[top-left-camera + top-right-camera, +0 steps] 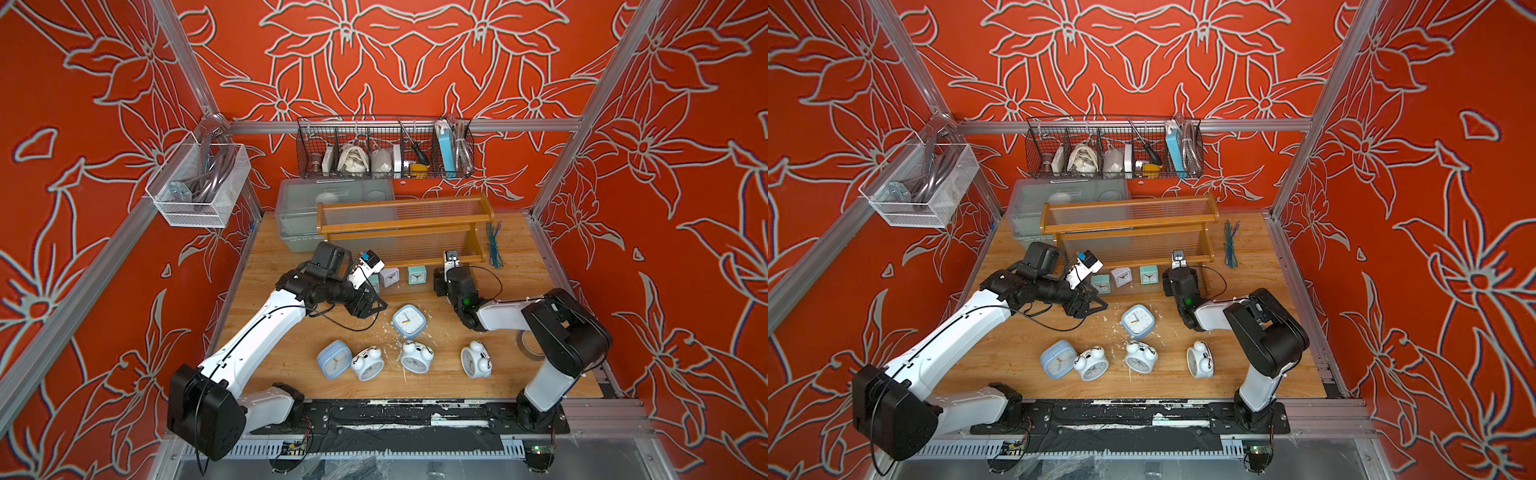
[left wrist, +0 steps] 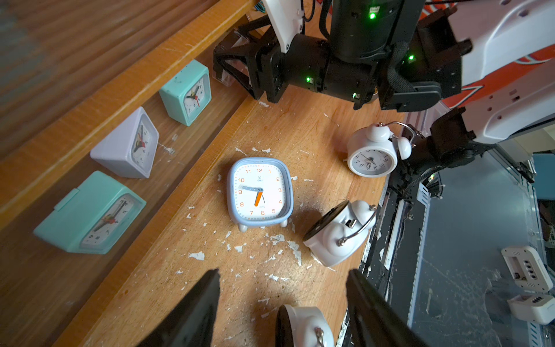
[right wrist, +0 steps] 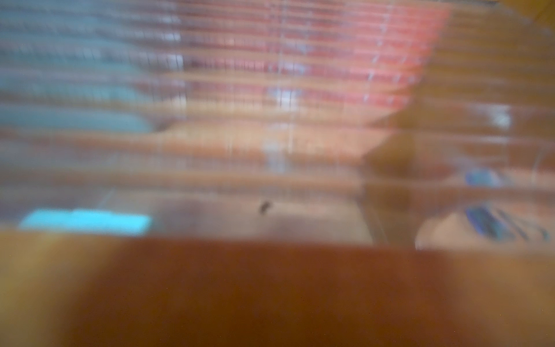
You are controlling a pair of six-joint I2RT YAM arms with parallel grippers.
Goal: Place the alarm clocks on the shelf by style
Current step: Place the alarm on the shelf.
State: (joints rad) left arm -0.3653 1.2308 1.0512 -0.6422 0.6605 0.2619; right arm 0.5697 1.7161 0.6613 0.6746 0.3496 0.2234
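Shelf (image 1: 405, 226): orange wood, ribbed translucent tiers.

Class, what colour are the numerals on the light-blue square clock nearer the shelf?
Orange; the clock shows best in the left wrist view.

The orange-brown wooden stepped shelf (image 1: 405, 226) stands at the worktop's far edge, two teal cube clocks (image 1: 1100, 284) (image 1: 1148, 274) flanking a whitish-lilac cube clock (image 1: 1121, 276) upright on its lowest tier, while two light-blue rounded-square clocks (image 1: 409, 320) (image 1: 334, 359) and three white twin-bell clocks (image 1: 368, 363) (image 1: 416, 356) (image 1: 476, 359) are scattered toward the near edge.
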